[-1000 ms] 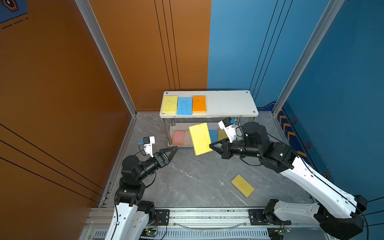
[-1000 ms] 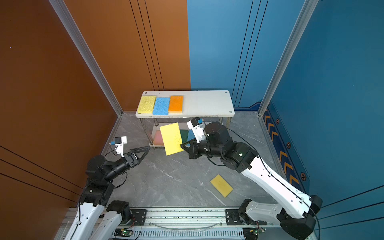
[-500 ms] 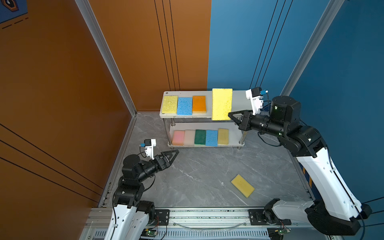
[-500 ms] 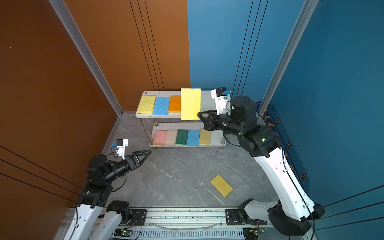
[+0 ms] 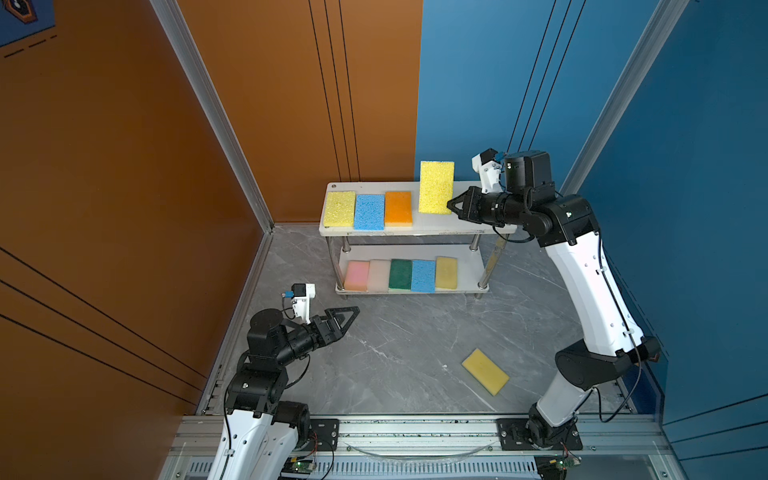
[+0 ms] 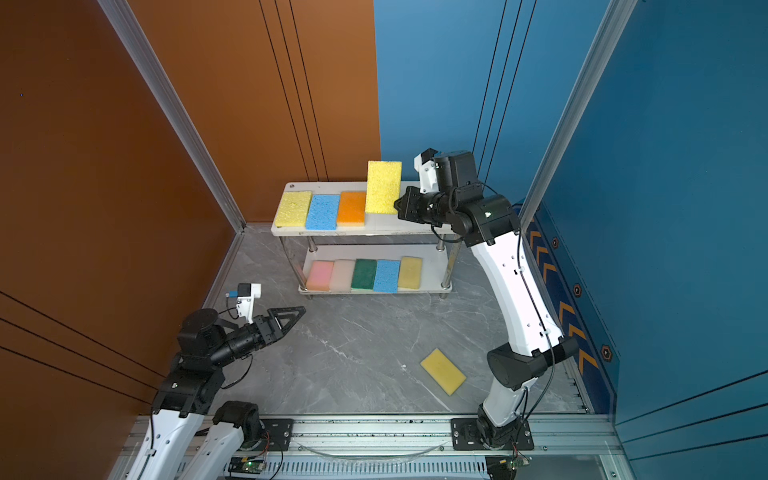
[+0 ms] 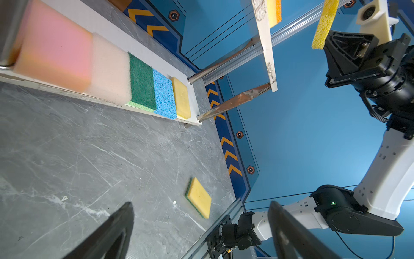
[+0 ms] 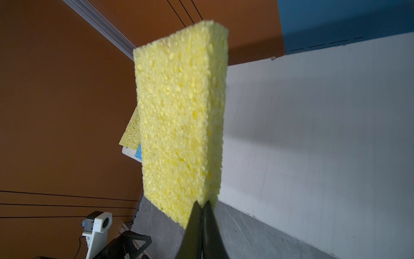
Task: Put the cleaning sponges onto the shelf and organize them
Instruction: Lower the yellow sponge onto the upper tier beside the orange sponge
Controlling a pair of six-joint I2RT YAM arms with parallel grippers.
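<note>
While right gripper (image 5: pixel 450 205) pinches yellow sponge (image 5: pixel 435 187) over shelf (image 5: pixel 436 225) holding eight, left gripper (image 5: pixel 353 313) gapes empty.

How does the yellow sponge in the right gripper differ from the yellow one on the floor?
The held sponge is pinched near a corner by the right gripper, raised in the air above the shelf's top board; the floor sponge lies flat, untouched. The held sponge is coarse and pitted; the floor sponge looks smoother, with a green layer underneath. Both are yellow rectangles, not yet shelved.
</note>
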